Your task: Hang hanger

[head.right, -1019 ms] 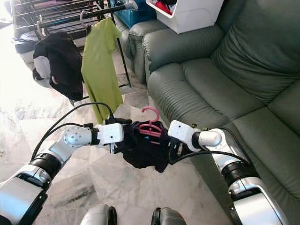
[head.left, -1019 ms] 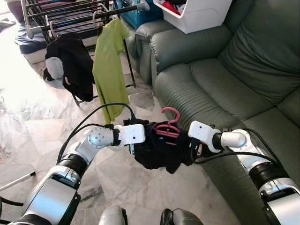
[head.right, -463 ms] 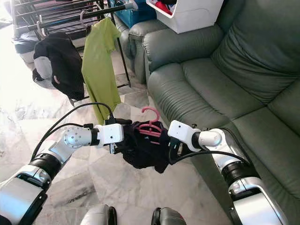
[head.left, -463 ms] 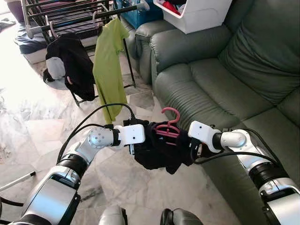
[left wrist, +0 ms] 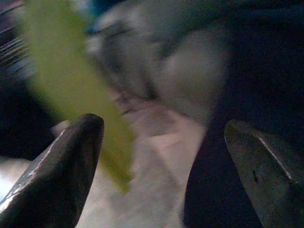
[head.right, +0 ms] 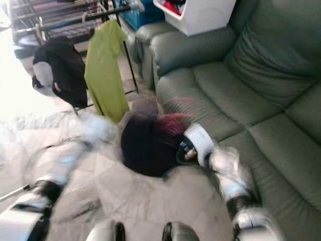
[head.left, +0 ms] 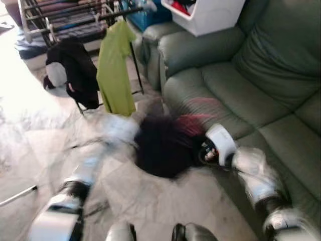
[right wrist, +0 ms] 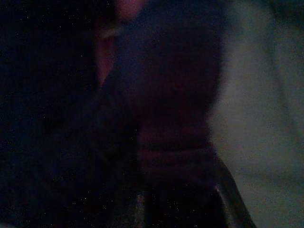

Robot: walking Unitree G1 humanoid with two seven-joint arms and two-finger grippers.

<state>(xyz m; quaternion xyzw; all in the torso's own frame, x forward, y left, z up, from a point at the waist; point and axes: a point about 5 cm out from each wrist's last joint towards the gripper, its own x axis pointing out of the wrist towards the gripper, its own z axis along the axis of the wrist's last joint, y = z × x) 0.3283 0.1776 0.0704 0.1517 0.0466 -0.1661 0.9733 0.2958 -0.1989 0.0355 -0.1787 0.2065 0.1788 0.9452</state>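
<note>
Hanger (head.left: 198, 120) (pink, blurred) sits atop a dark garment (head.left: 160, 148) between both arms; left claw (left wrist: 161, 166) gapes wide, right claw's grip can't be told.

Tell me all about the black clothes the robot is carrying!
The black garment is a dark, soft, bunched-up lump of cloth, blurred because everything is moving. It hangs in the air between the robot's two arms, above the marble floor and in front of the green sofa. A pink hanger shows as a smear at its upper edge. The right gripper is pressed against its side; how it is held is too blurred to tell. It sags in a rounded shape at the bottom.
</note>
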